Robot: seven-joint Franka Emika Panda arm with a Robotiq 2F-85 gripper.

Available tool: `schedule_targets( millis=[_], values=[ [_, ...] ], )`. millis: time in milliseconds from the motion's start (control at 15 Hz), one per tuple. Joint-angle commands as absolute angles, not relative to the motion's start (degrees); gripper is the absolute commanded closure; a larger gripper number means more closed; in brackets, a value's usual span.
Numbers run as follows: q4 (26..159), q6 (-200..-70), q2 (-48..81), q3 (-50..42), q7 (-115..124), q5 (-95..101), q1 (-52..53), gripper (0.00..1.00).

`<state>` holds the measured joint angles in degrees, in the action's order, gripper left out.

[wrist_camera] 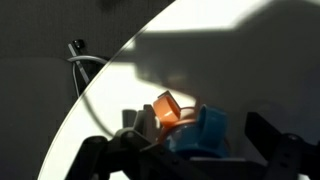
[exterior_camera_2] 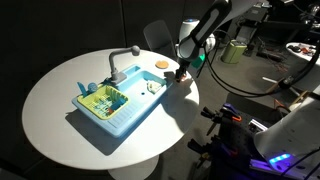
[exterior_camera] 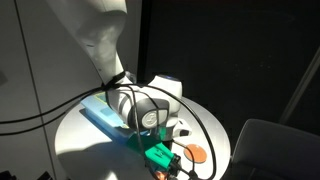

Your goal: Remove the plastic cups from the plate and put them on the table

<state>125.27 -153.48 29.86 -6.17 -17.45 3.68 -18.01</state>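
Looking down through the wrist camera, I see the tool (wrist_camera: pixel 200 125) low over the tabletop (wrist_camera: pixel 280 30), with the small blue plastic cup (wrist_camera: pixel 207 135) between its two dark fingers (wrist_camera: pixel 262 135). The jaws stand apart on either side of the cup. The picture is dim there, but the jaws are fully open, so the pads merely flank it. Touching the cup on one side is a tilted orange piece (wrist_camera: pixel 165 108). I cannot make out what it is, nor whether it sits inside the cup or only leans on it. Both lie not far from the curved edge of the tabletop.

In an exterior view the tool (exterior_camera_2: pixel 181 72) hangs just beside the plate (exterior_camera_2: pixel 162 64), a flat orange disc on the tabletop (exterior_camera_2: pixel 60 110), and I see nothing standing on the disc. The cup is too small to pick out from there. From the opposite side the plate (exterior_camera: pixel 196 155) shows again near the rim, beside the arm.

The light-blue tray (exterior_camera_2: pixel 128 122) lies across the middle of the tabletop, well apart from the plate. A yellow-green rack beside its basin holds items (exterior_camera_2: pixel 102 98) that are too small to name, and a white piece (exterior_camera_2: pixel 150 87) rests at the end nearer the tool. A grey faucet (exterior_camera_2: pixel 122 58) rises from the tray's far edge.
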Motion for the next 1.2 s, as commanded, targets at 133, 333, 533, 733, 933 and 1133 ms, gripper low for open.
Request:
schedule_targets(
  millis=[133, 333, 533, 733, 933, 1133],
  values=[
    [126.41, -153.19, 26.66, -4.96, -19.08, 2.74, -18.69, 0.00],
    [127.62, -152.67, 23.64, -5.15, -18.54, 3.05, -17.98, 0.00],
    [129.47, -151.65, 19.49, -5.89, -17.56, 3.92, -16.55, 0.00],
    [132.19, -150.68, 14.47, -6.06, -17.44, 4.11, -15.30, 0.00],
    [135.26, -147.68, 8.30, -6.54, -16.72, 4.32, -13.83, 0.00],
    [137.00, -139.35, 1.56, -6.88, -15.44, 3.92, -12.52, 0.00]
  ],
)
